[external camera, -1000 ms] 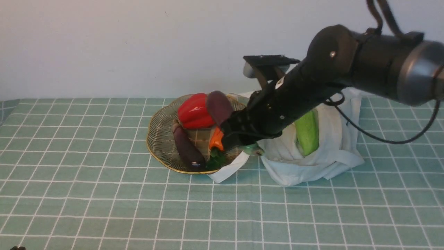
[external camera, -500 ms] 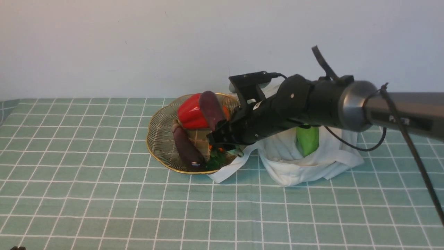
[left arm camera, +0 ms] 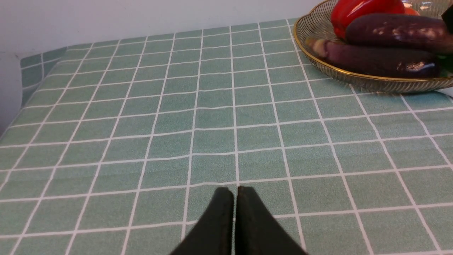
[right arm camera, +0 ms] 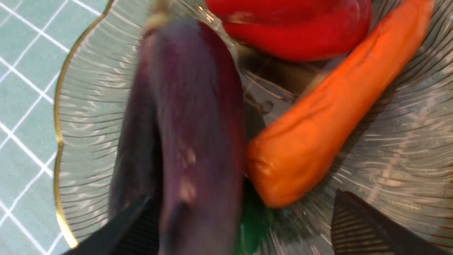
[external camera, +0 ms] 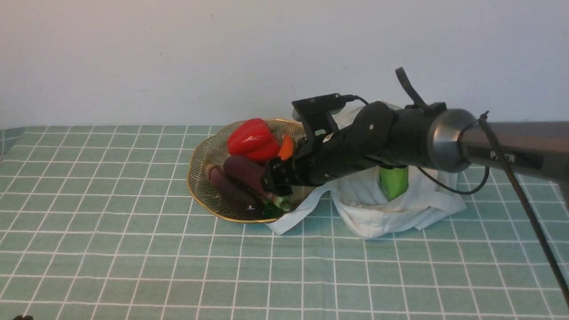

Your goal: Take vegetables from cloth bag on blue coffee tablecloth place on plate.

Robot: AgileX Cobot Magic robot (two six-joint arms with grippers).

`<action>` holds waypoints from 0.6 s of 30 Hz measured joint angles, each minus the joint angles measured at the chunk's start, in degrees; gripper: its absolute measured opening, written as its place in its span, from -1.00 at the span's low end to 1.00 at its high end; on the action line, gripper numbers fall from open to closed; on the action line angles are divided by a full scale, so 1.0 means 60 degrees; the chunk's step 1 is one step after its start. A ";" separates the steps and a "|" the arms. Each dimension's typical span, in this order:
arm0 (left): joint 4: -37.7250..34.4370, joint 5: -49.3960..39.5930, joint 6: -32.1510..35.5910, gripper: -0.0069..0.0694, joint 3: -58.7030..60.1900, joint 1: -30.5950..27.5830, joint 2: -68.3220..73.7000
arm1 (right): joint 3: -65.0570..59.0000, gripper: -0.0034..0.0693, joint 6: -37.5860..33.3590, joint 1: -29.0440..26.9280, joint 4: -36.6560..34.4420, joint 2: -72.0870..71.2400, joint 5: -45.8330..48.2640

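The thick purple-brown eggplant lies on the golden ribbed plate, on top of a slimmer dark eggplant. My right gripper hovers low over the plate's near right side. It is open wide; the eggplant's green-stem end lies between the fingers, blurred and against one of them. The light-green vegetable sticks out of the white cloth bag behind the right arm. My left gripper is shut and empty, low over the blue coffee tablecloth.
A red bell pepper and an orange carrot also rest on the plate. A white bag strap lies under the plate's near rim. The right forearm spans from the plate across the bag.
The right arm came down towards the plate and its jaws opened. The thick eggplant went from standing up in the grip to lying on the plate.
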State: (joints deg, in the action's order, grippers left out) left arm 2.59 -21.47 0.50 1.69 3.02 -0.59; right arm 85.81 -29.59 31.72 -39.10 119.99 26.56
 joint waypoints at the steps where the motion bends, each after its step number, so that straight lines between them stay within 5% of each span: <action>1: 0.0000 0.0000 0.0000 -0.83 0.0000 0.0000 0.0000 | 0.0000 0.75 0.0000 -0.0011 0.0021 -0.0117 0.0126; 11: 0.0000 0.0000 0.0000 -0.83 0.0000 0.0000 0.0000 | 0.1343 0.54 -0.0008 -0.0602 0.1422 -0.2619 0.3353; 18: 0.0000 0.0000 0.0000 -0.83 0.0000 0.0000 0.0000 | 0.2071 -0.01 0.0367 -0.1679 0.2545 -0.4545 0.5954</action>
State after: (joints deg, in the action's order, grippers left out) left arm 2.59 -21.47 0.50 1.69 3.02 -0.59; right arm 98.23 -27.39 21.65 -23.84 92.73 62.28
